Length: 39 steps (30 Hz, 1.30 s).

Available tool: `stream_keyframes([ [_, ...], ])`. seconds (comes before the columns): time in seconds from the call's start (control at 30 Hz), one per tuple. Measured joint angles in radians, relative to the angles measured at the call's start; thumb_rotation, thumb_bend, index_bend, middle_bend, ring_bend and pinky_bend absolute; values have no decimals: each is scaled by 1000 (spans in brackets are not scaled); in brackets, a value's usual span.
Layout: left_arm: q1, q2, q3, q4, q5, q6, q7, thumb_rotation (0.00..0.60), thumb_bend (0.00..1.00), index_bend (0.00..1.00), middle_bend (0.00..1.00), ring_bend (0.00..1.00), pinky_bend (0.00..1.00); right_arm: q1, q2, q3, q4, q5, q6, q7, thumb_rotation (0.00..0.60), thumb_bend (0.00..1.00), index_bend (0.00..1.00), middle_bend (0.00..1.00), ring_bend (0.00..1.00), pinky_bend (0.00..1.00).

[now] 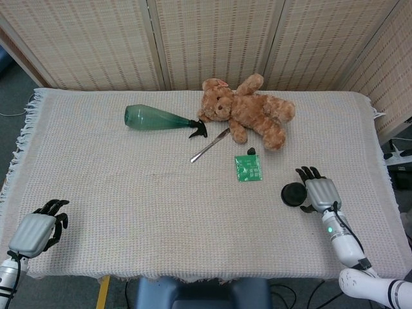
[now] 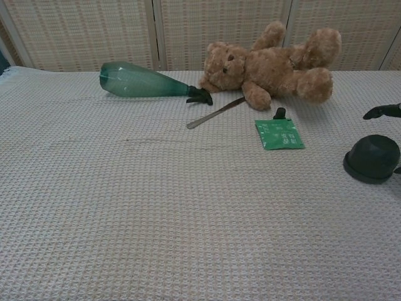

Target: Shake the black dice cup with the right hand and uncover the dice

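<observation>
My right hand [image 1: 320, 192] hovers low over the cloth with its fingers [image 1: 309, 172] spread and pointing away from me, holding nothing; from the head view the black dice cup [image 1: 294, 194] stands mouth-down on the table [image 1: 129, 193] just beside the hand on its inner side, and I cannot tell whether the thumb side brushes the cup or is only close to it. From the chest view I get just a dark fingertip [image 2: 379, 112] poking in at the right edge, above and a little beyond the cup [image 2: 372, 158], apart from it, and the tip of the thumb beside the cup (the rest of the hand is out of that frame). The cup covers whatever is under it, so I see no dice. Ahead of the right hand and toward the middle lies a green packet [image 1: 248, 167], with a small black clip [image 1: 252, 152] at its far edge; further on are the teddy bear [image 1: 248, 110], a metal knife [image 1: 210, 145] and a green bottle [image 1: 159, 118] lying on its side. My left hand [image 1: 37, 230] rests at the near left corner of the table, fingers partly curled and apart, gripping nothing, well away from everything else.
</observation>
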Motion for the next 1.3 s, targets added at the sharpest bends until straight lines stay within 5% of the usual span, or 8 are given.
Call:
stream_keyframes([
  [0.37, 0, 0, 0, 1, 0, 1, -2, 600, 765, 571, 182, 143, 436, 12, -25, -9, 20, 40, -2, -47, 600, 91, 406, 355, 412, 459],
  [0.77, 0, -1, 1, 0, 1, 1, 2, 600, 764, 570, 182, 144, 436, -21, 1, -14, -35, -64, 80, 2, 600, 90, 423, 366, 423, 469],
  [1.03, 3, 1, 1, -2, 5, 10, 0, 600, 765, 570, 183, 144, 436, -105, 127, -73, -161, -210, 188, 29, 600, 90, 424, 366, 423, 469],
  [1.3, 5, 0, 2, -2, 10, 14, 1, 600, 765, 571, 183, 144, 435, -147, 184, -133, -172, -153, 158, -43, 600, 90, 421, 367, 423, 469],
])
